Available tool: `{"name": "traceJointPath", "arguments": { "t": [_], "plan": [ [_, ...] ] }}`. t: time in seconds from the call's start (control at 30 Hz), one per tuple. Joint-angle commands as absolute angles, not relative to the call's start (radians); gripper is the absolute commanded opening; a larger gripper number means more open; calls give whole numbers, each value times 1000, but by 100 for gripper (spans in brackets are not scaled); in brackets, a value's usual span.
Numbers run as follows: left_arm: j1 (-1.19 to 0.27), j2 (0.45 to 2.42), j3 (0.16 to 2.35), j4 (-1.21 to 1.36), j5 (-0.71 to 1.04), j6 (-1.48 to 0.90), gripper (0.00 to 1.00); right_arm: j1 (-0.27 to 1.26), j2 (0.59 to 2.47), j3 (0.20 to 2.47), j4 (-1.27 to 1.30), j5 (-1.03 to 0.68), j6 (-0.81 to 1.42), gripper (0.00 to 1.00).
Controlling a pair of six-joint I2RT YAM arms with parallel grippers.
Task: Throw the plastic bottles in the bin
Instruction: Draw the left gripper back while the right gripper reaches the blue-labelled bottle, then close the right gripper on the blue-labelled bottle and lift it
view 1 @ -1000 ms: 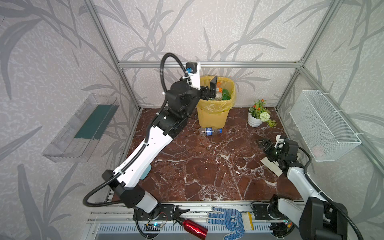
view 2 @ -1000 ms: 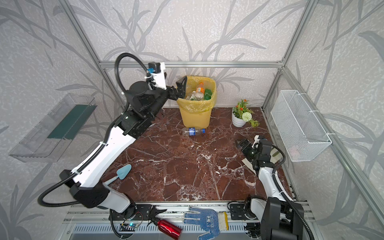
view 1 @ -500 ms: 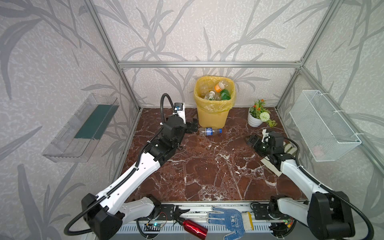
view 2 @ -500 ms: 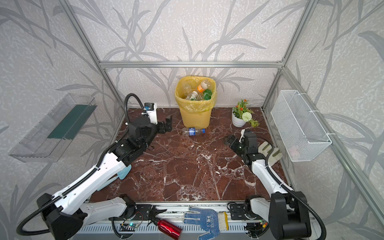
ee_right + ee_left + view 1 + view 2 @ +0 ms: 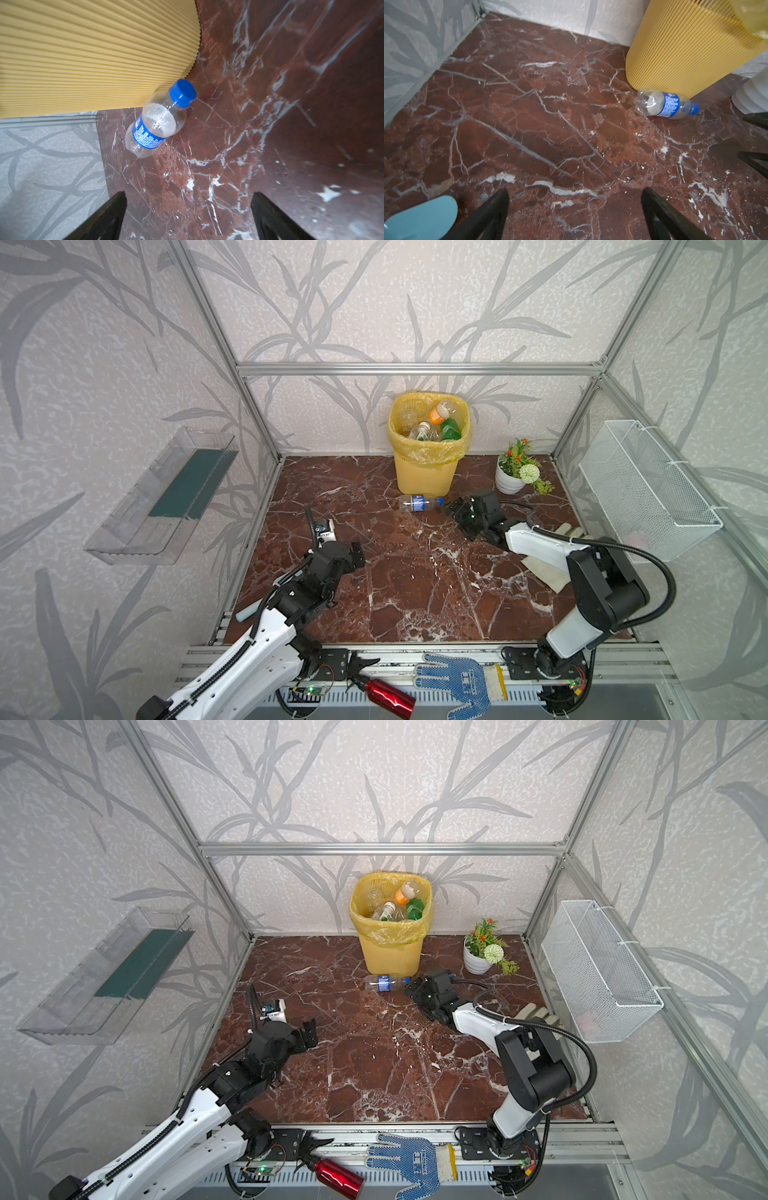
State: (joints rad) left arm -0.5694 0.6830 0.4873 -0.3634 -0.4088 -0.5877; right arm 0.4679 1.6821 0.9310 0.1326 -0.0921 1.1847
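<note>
Across the whole floor of a metal-framed booth lies a red-brown marble table (image 5: pixel 415 580) veined in white. Two white and black robot arms reach onto it from the front edge. Over the left part of the table, near the left edge, the left gripper (image 5: pixel 357 556) hangs low with its black fingers (image 5: pixel 496 207) spread wide and nothing between them. Toward the back right, the right gripper (image 5: pixel 455 509) sits low over the table, its fingers (image 5: pixel 112 209) also spread wide and empty. On the right wall hangs a white wire basket (image 5: pixel 648 489); on the left wall, a clear plastic tray (image 5: pixel 166 497). At the middle of the back edge stands the yellow bin (image 5: pixel 426 477), lined with a yellow bag, holding a heap of plastic bottles (image 5: pixel 436 427), among them one with an orange cap and one green. A white pot of flowers (image 5: pixel 509 483) stands near the back right corner. Beyond the front edge, on the metal rail, lie a blue dotted work glove (image 5: pixel 465 680) and a shiny red metal bottle (image 5: pixel 388 694). One clear plastic bottle (image 5: pixel 419 502) with a blue label lies on its side on the table at the foot of the bin, seemingly touching its base. Its blue cap (image 5: pixel 182 93) points toward the right edge, just beside the right gripper's fingertips but not between them.
</note>
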Motion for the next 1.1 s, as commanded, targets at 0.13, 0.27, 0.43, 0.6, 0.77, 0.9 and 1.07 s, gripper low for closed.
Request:
{"name": "traceJointPath", "arguments": {
  "t": [0.13, 0.27, 0.43, 0.6, 0.77, 0.9, 1.07],
  "plan": [
    [-562, 644, 420, -388, -365, -668, 99, 565, 1827, 1088, 123, 62, 1384, 94],
    [-562, 707, 411, -395, -331, -655, 99, 595, 1889, 1136, 141, 111, 1444, 94],
    [-563, 822, 430, -385, -288, -635, 99, 619, 1970, 1208, 139, 138, 1492, 94],
    [-562, 890, 449, -348, -241, -615, 99, 626, 2037, 1313, 60, 165, 1499, 93],
    [-562, 915, 447, -324, -214, -612, 99, 628, 2070, 1352, 68, 183, 1491, 93],
    [-563, 947, 444, -311, -196, -617, 99, 628, 2108, 1390, 55, 178, 1493, 93],
    [-562, 968, 456, -316, -192, -614, 99, 628, 2145, 1437, 5, 175, 1498, 92]
  ]
}}
